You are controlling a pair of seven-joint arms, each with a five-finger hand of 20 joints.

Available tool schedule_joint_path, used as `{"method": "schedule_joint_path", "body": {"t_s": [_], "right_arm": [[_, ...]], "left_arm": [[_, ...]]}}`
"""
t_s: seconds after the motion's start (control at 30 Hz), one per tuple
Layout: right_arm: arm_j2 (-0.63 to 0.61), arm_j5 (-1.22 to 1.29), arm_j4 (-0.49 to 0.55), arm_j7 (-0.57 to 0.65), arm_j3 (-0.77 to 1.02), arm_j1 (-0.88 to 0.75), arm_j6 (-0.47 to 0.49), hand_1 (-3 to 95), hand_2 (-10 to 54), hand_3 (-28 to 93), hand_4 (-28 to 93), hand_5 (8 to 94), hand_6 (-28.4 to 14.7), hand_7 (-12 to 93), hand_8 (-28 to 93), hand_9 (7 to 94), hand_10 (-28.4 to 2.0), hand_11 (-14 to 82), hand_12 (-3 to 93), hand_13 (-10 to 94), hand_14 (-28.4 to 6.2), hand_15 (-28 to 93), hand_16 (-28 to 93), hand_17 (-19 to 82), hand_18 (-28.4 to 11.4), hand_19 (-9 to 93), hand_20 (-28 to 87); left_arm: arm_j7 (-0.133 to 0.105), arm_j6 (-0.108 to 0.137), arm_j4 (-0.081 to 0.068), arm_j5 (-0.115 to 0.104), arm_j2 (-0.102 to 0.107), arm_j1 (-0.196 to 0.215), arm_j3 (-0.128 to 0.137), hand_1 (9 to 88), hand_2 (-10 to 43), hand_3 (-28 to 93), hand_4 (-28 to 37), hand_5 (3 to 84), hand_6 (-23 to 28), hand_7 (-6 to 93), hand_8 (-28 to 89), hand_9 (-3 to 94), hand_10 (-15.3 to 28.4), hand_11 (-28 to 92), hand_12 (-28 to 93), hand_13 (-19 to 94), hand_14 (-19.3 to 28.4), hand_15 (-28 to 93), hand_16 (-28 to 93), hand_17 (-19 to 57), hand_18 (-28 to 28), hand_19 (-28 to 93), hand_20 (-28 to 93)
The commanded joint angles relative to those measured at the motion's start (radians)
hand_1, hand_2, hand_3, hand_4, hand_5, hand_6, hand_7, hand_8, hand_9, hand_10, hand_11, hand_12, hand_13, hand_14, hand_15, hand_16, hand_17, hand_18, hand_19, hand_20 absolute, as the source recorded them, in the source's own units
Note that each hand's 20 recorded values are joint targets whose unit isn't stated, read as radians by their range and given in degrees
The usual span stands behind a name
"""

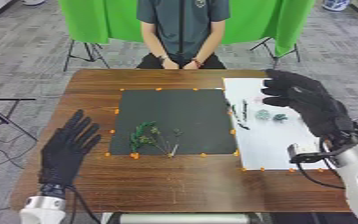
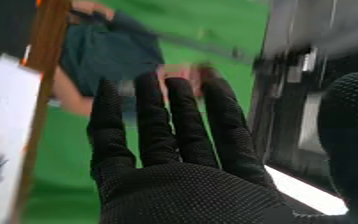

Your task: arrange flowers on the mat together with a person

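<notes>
On the table (image 1: 158, 187), you have the mat (image 1: 171, 107) left of the sheet (image 1: 273, 150), just beside it. On the mat's near part, the sprig (image 1: 138, 137) lies left of the stems (image 1: 163, 143). On the sheet, the strips (image 1: 244, 111) lie toward the mat, and the blooms (image 1: 262, 114) lie right of them.

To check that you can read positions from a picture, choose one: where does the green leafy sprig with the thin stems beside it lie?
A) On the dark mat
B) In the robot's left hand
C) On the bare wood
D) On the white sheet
A: the green leafy sprig lies on the dark mat, near its lower left part in the head view.
</notes>
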State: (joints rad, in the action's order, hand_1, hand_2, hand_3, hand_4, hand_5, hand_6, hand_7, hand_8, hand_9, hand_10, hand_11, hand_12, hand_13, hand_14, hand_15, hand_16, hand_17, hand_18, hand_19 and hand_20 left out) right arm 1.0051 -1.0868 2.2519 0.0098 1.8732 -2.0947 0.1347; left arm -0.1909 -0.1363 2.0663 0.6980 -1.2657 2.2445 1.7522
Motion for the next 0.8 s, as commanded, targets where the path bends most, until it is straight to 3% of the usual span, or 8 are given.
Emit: {"method": "schedule_joint_path", "body": {"t_s": [0.03, 0.3, 0.53, 0.8], "right_arm": [[0.112, 0.024, -0.010, -0.033, 0.032, -0.141, -0.151, 14.3, -1.2, 84, -25, 35.9, -5.0, 13, -9, 35.1, -15.2, 10.6, 23.0, 27, -13.4, 22, 26, 6, -22.2, 43, 27], [0.141, 0.013, -0.017, -0.041, 0.029, -0.135, -0.144, 14.5, -2.4, 84, -25, 35.6, -5.5, 14, -9, 35.1, -15.2, 11.0, 23.4, 28, -13.2, 22, 27, 6, -22.3, 44, 27], [0.154, 0.009, -0.028, -0.028, 0.039, -0.132, -0.105, 14.5, -2.1, 84, -26, 36.2, -5.7, 15, -9, 35.4, -15.2, 11.9, 23.4, 29, -13.3, 22, 28, 6, -22.3, 44, 27], [0.191, 0.007, -0.033, -0.026, 0.069, -0.135, -0.057, 14.2, -1.7, 84, -25, 37.0, -5.8, 15, -9, 35.9, -15.4, 12.4, 23.2, 29, -13.6, 24, 27, 6, -22.5, 44, 28]], "left_arm": [[-0.009, 0.009, -0.004, -0.002, 0.012, 0.024, 0.012, 24.7, -3.9, 70, -28.3, 29.1, 3.3, 12.3, -7, 21.5, 10.5, 14, 15, 19, 12.8, 14, 5, -12.0, 20.5, 38, 9], [-0.014, 0.008, -0.013, -0.005, 0.024, 0.015, -0.002, 24.7, -3.8, 70, -28.3, 28.9, 3.3, 12.3, -7, 21.2, 10.3, 14, 15, 19, 12.8, 14, 5, -12.1, 20.4, 38, 9], [-0.004, -0.002, -0.018, -0.003, 0.007, 0.012, 0.009, 24.7, -3.8, 70, -28.3, 28.8, 3.3, 12.5, -7, 21.2, 10.4, 14, 15, 19, 12.8, 14, 5, -12.0, 20.4, 38, 9], [-0.001, -0.006, -0.018, -0.008, 0.010, 0.009, 0.006, 24.8, -3.9, 70, -28.3, 29.1, 3.3, 12.6, -7, 21.9, 10.5, 15, 15, 19, 13.0, 14, 5, -11.9, 20.4, 38, 9]]}}
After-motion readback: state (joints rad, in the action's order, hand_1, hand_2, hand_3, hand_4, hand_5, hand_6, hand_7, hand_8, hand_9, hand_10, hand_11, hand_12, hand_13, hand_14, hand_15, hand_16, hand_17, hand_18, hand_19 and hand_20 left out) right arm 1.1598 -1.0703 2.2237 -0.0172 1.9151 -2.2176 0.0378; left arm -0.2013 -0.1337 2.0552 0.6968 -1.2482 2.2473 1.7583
